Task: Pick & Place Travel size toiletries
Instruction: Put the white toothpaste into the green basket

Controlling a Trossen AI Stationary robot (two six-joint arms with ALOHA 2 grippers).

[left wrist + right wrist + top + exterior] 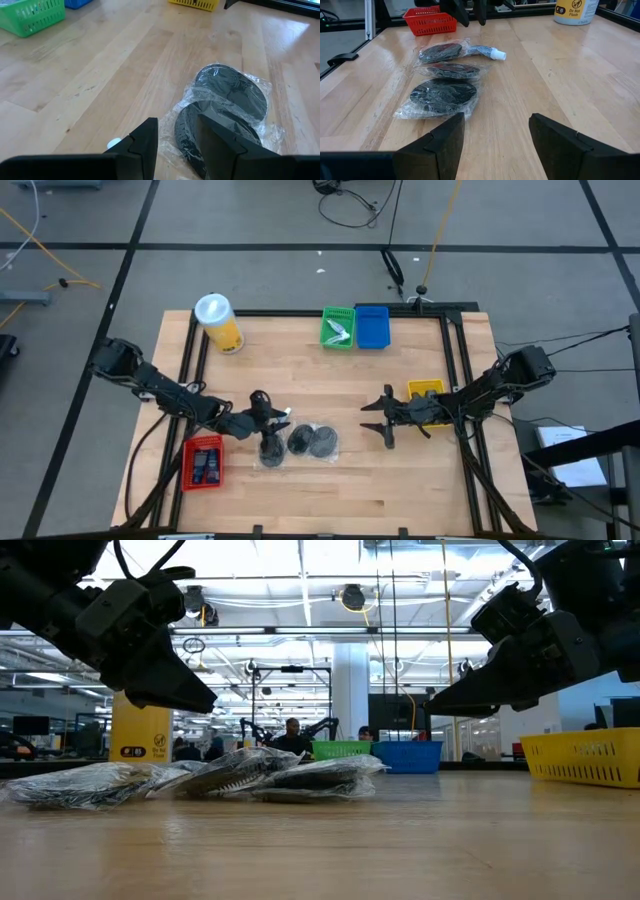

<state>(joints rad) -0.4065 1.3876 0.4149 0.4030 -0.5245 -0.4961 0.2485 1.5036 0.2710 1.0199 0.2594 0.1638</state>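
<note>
Three round dark-grey discs in clear wrappers (298, 443) lie flat in a row on the wooden table, also seen in the right wrist view (443, 93). A dark tube with a white cap (487, 51) lies beside them. My left gripper (265, 412) hangs partly shut just above the left end of this cluster, with the discs (227, 90) ahead of its fingers. My right gripper (368, 417) is open, raised over bare table to the right of the discs and pointing toward them. More dark toiletries lie in the red tray (203, 462).
A yellow tray (425, 392) sits by the right arm. A green tray (338, 327) and a blue tray (372, 327) stand at the far edge, and a yellow canister with a white lid (218, 322) at the far left. Bare wood lies between the discs and the far trays.
</note>
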